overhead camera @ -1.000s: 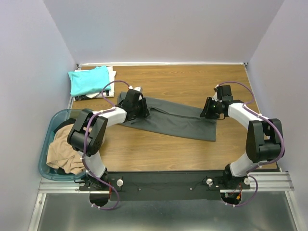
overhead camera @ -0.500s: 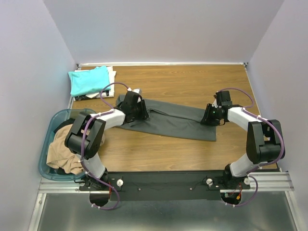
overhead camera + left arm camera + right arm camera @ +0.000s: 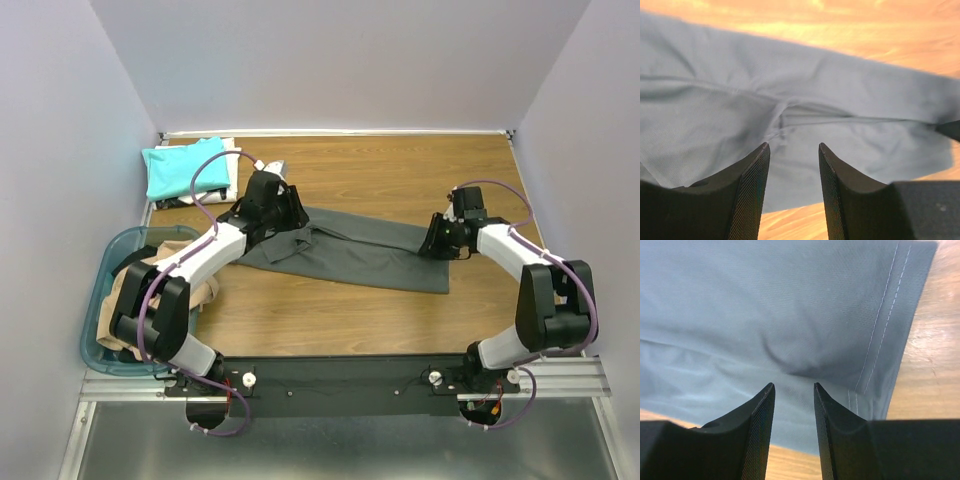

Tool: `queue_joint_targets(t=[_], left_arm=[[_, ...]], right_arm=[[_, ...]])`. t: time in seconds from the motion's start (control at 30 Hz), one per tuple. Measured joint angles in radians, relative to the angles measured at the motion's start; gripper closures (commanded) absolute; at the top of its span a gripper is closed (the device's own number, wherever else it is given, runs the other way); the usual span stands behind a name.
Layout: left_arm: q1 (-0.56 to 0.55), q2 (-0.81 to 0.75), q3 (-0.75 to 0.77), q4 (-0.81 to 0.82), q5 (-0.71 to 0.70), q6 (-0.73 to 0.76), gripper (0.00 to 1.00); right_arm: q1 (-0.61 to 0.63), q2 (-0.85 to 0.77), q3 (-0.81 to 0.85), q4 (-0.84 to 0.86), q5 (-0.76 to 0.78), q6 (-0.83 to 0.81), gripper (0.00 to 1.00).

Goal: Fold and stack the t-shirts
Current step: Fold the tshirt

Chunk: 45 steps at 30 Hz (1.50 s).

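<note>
dark grey t-shirt (image 3: 360, 258): folded strip, creased | left pincer (image 3: 792, 146), right pincer (image 3: 793, 385): slightly spread

Seen from above, the left arm (image 3: 205, 255) covers the left end of the dark grey t-shirt (image 3: 350, 255), and the right arm (image 3: 505, 248) covers its far right corner. The white t-shirt (image 3: 233, 158) is a sliver under the teal t-shirt (image 3: 185, 167). The tan t-shirt (image 3: 125, 312) is partly screened in the basket (image 3: 98, 285). Table (image 3: 865, 30) blurred at left wrist.

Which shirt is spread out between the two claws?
The dark grey t-shirt, laid out mid-table. The teal t-shirt lies folded at the far-left corner; the tan t-shirt sits in the basket.
</note>
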Motion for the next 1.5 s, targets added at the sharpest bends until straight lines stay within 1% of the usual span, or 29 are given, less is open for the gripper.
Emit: queue_joint_targets(t=[0.13, 0.27, 0.37, 0.53, 0.7, 0.93, 1.23, 1.5], left_arm=[[0.008, -0.011, 0.011, -0.006, -0.013, 0.002, 0.48], [0.009, 0.04, 0.011, -0.037, -0.039, 0.013, 0.48], [0.013, 0.097, 0.01, -0.058, -0.074, 0.024, 0.48], [0.016, 0.208, 0.016, -0.078, -0.144, 0.044, 0.48], [0.017, 0.273, 0.087, -0.072, -0.169, 0.068, 0.48], [0.018, 0.377, 0.215, -0.068, -0.183, 0.113, 0.48], [0.02, 0.483, 0.362, -0.09, -0.179, 0.147, 0.48], [0.02, 0.588, 0.514, -0.11, -0.178, 0.182, 0.48]], right_arm=[[0.0, -0.045, 0.031, -0.02, 0.005, -0.001, 0.56], [0.0, -0.029, 0.086, -0.02, 0.036, -0.012, 0.56], [0.0, 0.012, 0.13, -0.013, 0.06, -0.031, 0.56], [0.002, 0.131, 0.172, 0.008, 0.077, -0.046, 0.56], [0.003, 0.188, 0.166, 0.01, 0.085, -0.033, 0.56], [0.003, 0.138, 0.093, 0.046, 0.079, 0.024, 0.56], [0.014, 0.067, 0.007, 0.04, 0.027, 0.122, 0.56], [0.112, -0.005, -0.055, -0.036, 0.019, 0.199, 0.56]])
